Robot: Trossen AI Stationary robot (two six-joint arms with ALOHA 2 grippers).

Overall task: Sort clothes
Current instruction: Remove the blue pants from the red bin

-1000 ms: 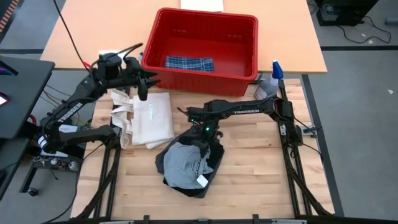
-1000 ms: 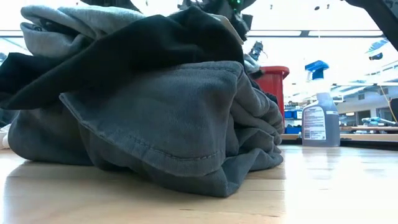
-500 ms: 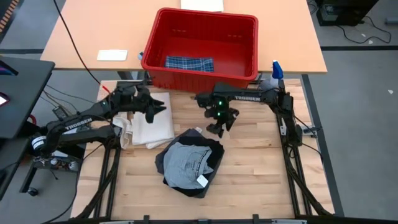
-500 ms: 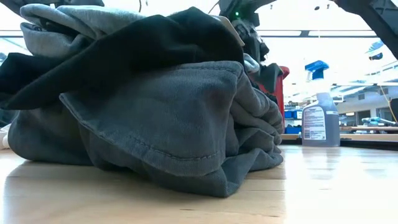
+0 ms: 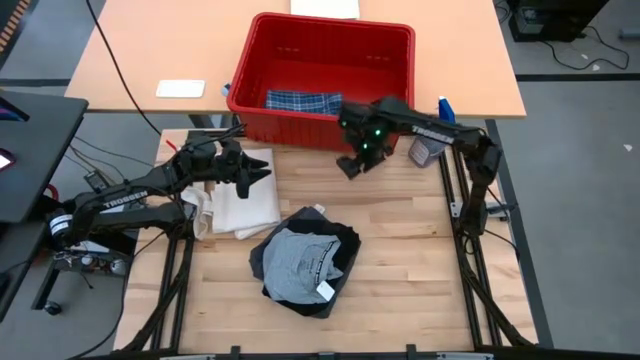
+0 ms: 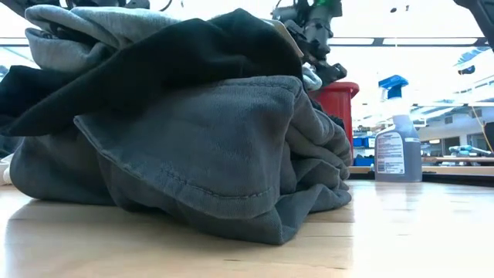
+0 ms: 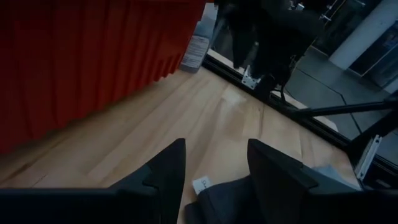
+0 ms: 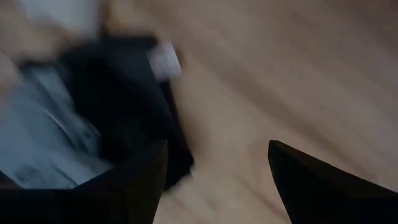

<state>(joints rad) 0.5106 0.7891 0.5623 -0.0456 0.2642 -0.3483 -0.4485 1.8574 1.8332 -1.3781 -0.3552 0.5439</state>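
High view: red bin [image 5: 400, 75] and spray bottle [image 5: 432, 140] beside right claw [image 5: 349, 163], fingers apart, empty.

Overhead, table-level, two wrist views

Wood table [image 5: 400, 250]; pile of clothes [image 5: 303, 262] in middle; white tote bag [image 5: 240, 192] near left edge; spray bottle [image 5: 432, 138] at back right

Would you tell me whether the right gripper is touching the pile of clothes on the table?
Apart. In the high view the right gripper is by the red bin, with bare wood between it and the pile of clothes.
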